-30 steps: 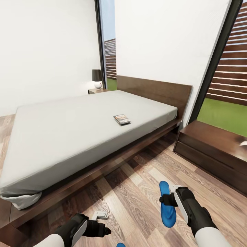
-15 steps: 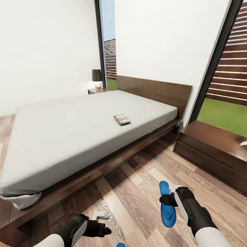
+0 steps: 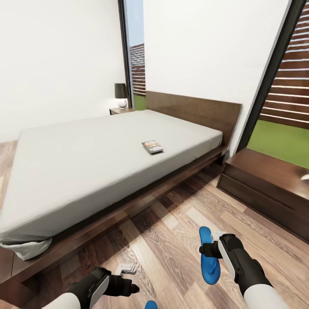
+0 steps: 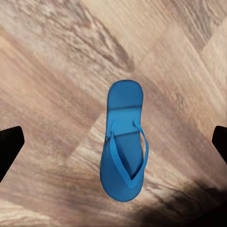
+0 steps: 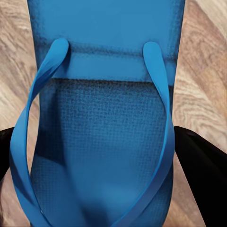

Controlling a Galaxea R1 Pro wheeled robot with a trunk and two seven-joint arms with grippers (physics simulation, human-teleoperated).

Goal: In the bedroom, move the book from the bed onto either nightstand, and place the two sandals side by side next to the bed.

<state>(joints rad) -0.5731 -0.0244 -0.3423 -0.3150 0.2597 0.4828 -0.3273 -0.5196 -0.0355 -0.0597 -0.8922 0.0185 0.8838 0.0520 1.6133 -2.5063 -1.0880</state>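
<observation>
Right gripper (image 3: 205,249), held up above the floor, has its dark fingers set on either side of one blue sandal (image 3: 209,254); in the right wrist view the fingers flank the sole's edges closely, so it appears clamped on the sandal, though actual contact cannot be confirmed. Left gripper (image 3: 128,288) hangs with its fingers spread wide, nothing between them, directly above the second sandal (image 4: 123,146), which lies flat and alone on the wood floor (image 3: 171,231).

Change since a second ago: both arms and the held sandal sit where they were. The whole head view has shifted slightly, with the bed (image 3: 107,159) and headboard a little higher in frame and a bit more of the second sandal showing at the lower edge, which indicates camera movement, not movement of the objects. For the task this suggests a pause, with no progress on placement during the interval.

Count:
- Sandals: two, one at the right gripper, one on the floor beneath the left gripper, well apart and not yet side by side.
- Book (image 3: 152,147): one, on the mattress, near the headboard end.
- Nightstands: one (image 3: 266,189) just beside the bed on the window side; a second (image 3: 121,111) at the far side, carrying a small lamp (image 3: 121,95).
</observation>
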